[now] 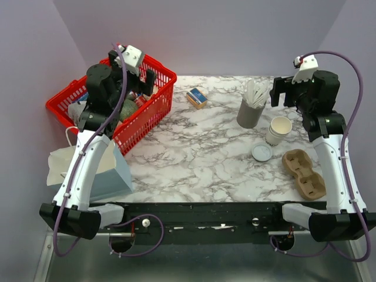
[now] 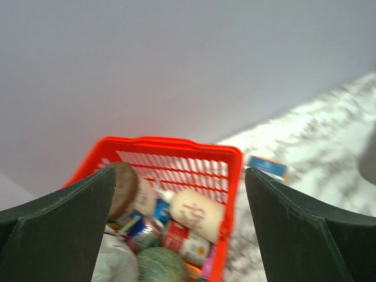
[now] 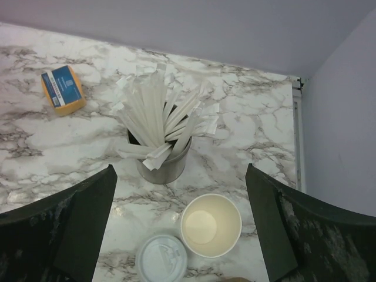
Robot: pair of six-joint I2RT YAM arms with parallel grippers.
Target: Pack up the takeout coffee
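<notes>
Left gripper (image 2: 179,176), right gripper (image 3: 180,170): jaws wide apart, empty. Takeout coffee (image 2: 122,187) cups stand stacked on table, lower centre of right wrist view, flat lid beside them. Expect light, crushable wall and slick lid. Grip mid-body, gently.

partly hidden: red basket (image 1: 150,111) behind left arm (image 1: 103,94) | blurred: basket goods (image 2: 188,220), labels unreadable | cut off: flat lid (image 3: 161,259) at lower edge, right wrist view
</notes>
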